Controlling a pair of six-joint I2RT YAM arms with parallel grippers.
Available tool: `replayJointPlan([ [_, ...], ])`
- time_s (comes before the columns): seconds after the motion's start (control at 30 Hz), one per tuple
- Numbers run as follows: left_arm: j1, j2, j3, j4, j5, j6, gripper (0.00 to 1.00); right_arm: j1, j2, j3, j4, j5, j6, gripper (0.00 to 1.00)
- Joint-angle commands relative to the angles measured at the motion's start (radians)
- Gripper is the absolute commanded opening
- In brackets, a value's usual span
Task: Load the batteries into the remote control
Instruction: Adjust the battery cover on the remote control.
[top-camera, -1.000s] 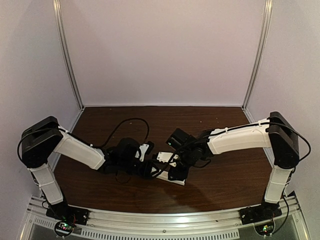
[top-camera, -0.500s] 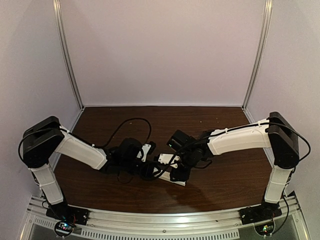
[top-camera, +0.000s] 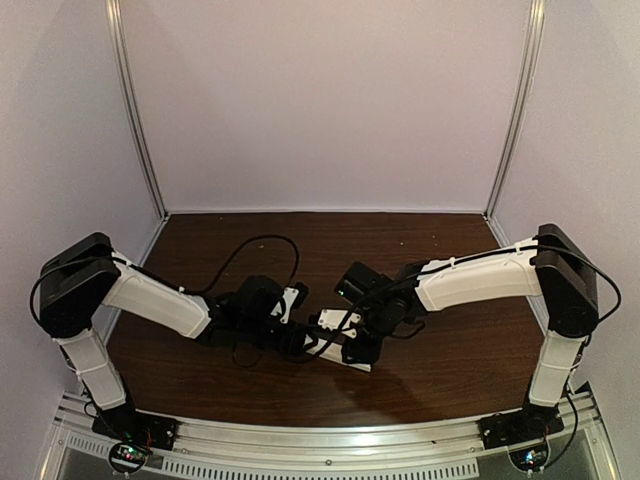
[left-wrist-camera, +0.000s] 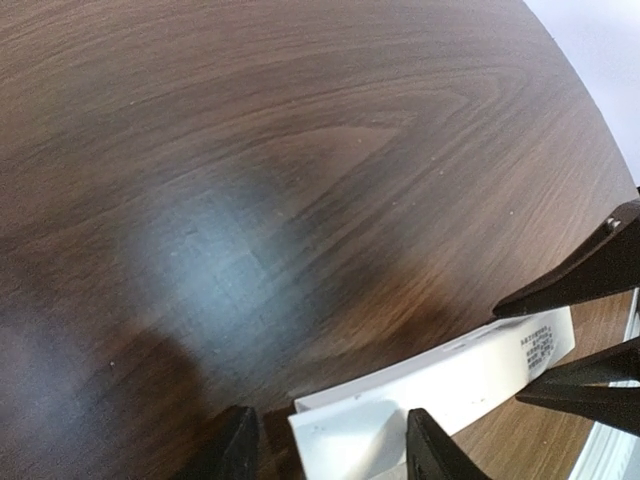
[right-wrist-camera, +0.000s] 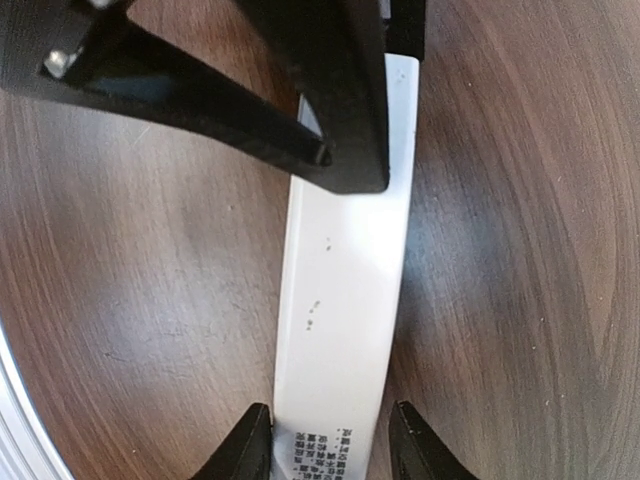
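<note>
The white remote control (top-camera: 350, 360) lies low over the brown table between both arms. In the right wrist view the remote control (right-wrist-camera: 345, 300) runs lengthwise, and my right gripper (right-wrist-camera: 325, 440) is shut on its printed end. In the left wrist view the other end of the remote control (left-wrist-camera: 450, 375) sits between the tips of my left gripper (left-wrist-camera: 330, 450). There the jaws straddle it with a gap on the left side. A second thin white layer shows along its far edge. My left fingers (right-wrist-camera: 330, 100) show at the top of the right wrist view. The batteries are out of view.
The dark wood table (top-camera: 440, 250) is walled by pale panels at the back and sides. A black cable (top-camera: 255, 245) loops over the table behind the left arm. An aluminium rail (top-camera: 320, 435) runs along the near edge.
The left wrist has barely shifted. The right gripper and the remote have barely moved.
</note>
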Motion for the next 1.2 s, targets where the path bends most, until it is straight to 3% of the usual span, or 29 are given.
replayJointPlan([
  [0.0, -0.006, -0.043, -0.006, -0.061, -0.058, 0.012, 0.49, 0.004, -0.015, -0.018, -0.014, 0.019, 0.008, 0.41],
  [0.27, -0.006, -0.037, 0.007, -0.067, -0.051, 0.028, 0.45, 0.005, -0.011, -0.017, -0.016, 0.019, 0.010, 0.39],
  [0.53, -0.009, -0.026, 0.005, -0.064, -0.029, 0.031, 0.35, 0.004, -0.005, -0.011, -0.019, 0.021, 0.011, 0.37],
  [1.17, -0.043, 0.023, 0.032, -0.054, -0.015, 0.031, 0.25, 0.004, 0.004, -0.007, -0.017, 0.015, 0.011, 0.35],
])
